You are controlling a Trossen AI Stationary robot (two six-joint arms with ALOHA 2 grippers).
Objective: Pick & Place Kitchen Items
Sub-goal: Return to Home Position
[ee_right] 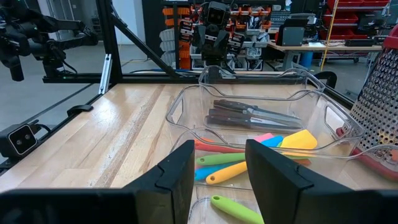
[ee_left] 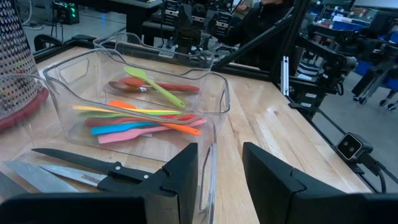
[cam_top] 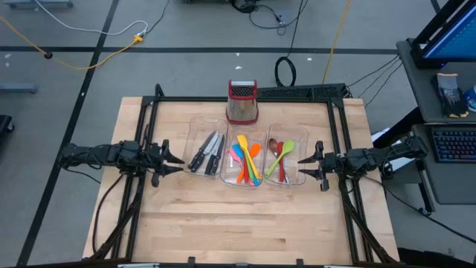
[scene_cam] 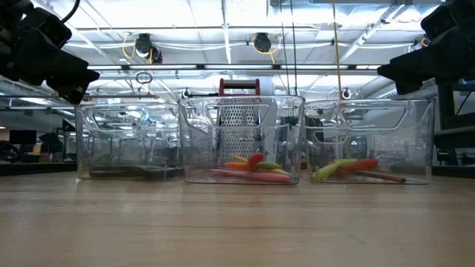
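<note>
Three clear bins stand side by side at the table's middle. The left bin (cam_top: 209, 152) holds black-handled knives (ee_left: 81, 171). In the middle bin (cam_top: 246, 159) lie orange, yellow, blue, pink and green spatulas (ee_left: 137, 121). A green spoon (cam_top: 281, 156), a red one and a brown one lie in the right bin (cam_top: 283, 159). My left gripper (cam_top: 176, 162) hovers open just left of the knife bin, above the table. My right gripper (cam_top: 305, 164) hovers open just right of the spoon bin. Neither holds anything.
A steel box grater with a red top (cam_top: 242, 102) stands behind the bins near the far edge. Black frame rails (cam_top: 152, 126) run along the table's left, right and far sides. Bare wood lies in front of the bins (cam_top: 245, 223).
</note>
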